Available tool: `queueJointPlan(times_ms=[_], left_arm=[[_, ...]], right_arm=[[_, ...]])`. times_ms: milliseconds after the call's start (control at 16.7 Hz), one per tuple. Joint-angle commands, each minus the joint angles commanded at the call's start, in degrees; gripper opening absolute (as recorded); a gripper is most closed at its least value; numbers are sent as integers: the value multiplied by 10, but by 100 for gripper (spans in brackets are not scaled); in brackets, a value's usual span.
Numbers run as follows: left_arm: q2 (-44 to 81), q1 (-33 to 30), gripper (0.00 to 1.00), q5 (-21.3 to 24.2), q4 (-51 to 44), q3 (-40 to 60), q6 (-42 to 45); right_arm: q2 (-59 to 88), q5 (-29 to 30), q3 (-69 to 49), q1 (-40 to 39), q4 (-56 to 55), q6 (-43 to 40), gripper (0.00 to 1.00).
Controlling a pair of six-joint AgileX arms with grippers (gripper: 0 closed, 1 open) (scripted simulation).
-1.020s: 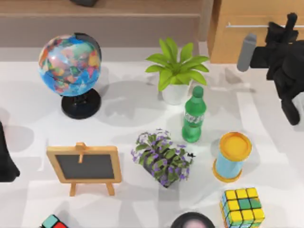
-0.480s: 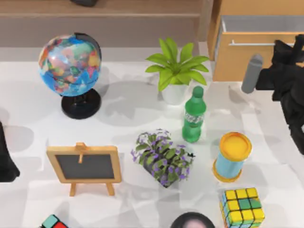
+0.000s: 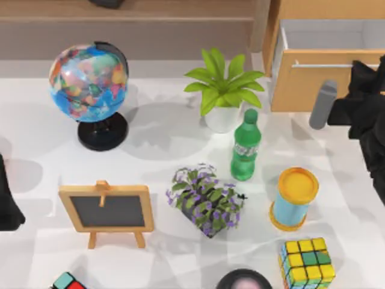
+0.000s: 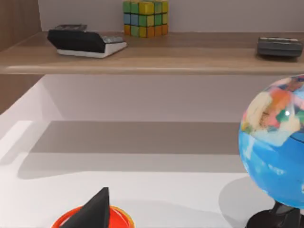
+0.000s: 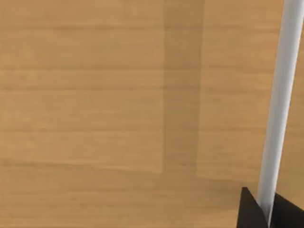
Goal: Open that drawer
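The drawer point(image 3: 313, 84) is at the back right of the table, a light-oak front with a thin silver handle point(image 3: 319, 65). It stands pulled out, and its white interior point(image 3: 331, 35) shows behind the front. My right gripper point(image 3: 364, 67) is at the right end of the handle and is shut on it. In the right wrist view the silver bar point(image 5: 280, 95) runs across the oak front point(image 5: 118, 95) and passes between the black fingertips of my right gripper point(image 5: 266, 211). My left arm point(image 3: 7, 198) stays parked at the table's left edge.
A potted plant point(image 3: 222, 90) and a green bottle point(image 3: 245, 147) stand just left of the drawer. A blue can with a yellow lid point(image 3: 293, 198) and a cube point(image 3: 307, 262) sit in front of it. A globe point(image 3: 89, 75), a chalkboard point(image 3: 108, 211) and a brown shelf unit point(image 3: 132, 30) lie to the left.
The drawer has slid out toward the table's front, baring more of its white interior. My right gripper has moved toward the table's front with the handle. The left arm has not moved.
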State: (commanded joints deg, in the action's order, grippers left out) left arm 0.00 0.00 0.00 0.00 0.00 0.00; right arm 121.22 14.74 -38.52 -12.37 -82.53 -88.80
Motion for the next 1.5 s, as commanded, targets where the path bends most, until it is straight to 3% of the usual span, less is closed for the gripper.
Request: queueJointPlan(times_ms=[240, 660, 1080, 1380, 1500], left_arm=[[0, 0, 100, 0, 0, 0, 0], [0, 0, 100, 0, 0, 0, 0], [0, 0, 100, 0, 0, 0, 0], [0, 0, 100, 0, 0, 0, 0], [0, 0, 100, 0, 0, 0, 0]], right_arm=[[-26, 12, 80, -16, -45, -1, 0], [-33, 16, 97, -18, -61, -3, 0], [-64, 53, 216, -46, -144, -2, 0], [-68, 55, 230, -59, -155, -1, 0], [-68, 55, 230, -59, -155, -1, 15]])
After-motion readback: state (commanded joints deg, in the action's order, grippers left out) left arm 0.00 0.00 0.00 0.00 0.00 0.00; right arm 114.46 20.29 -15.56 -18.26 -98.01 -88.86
